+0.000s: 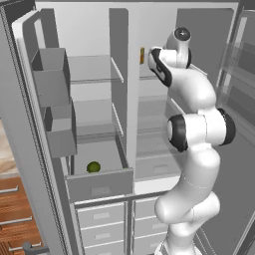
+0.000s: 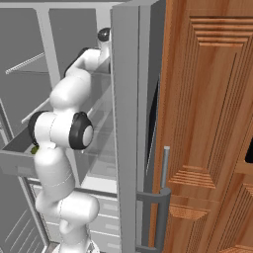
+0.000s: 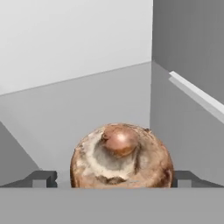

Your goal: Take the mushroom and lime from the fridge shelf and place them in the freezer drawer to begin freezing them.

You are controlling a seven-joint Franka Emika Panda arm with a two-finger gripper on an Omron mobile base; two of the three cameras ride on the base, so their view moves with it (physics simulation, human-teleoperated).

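Flat, even rendered light is filling all three pictures — no single source is showing itself, and no glare is appearing anywhere. In the left base view the fridge interior is reading pale at twelve o'clock and greying toward six, with soft shading under the freezer drawer (image 1: 99, 183). In the right base view the wooden panel at three o'clock is glowing warm and evenly lit. Everything is looking slightly soft and coarse — edges are stair-stepping. In the hand view the mushroom (image 3: 121, 156) is sitting crisp, its speckled texture a little smeared; straight lines are staying straight at the edges.
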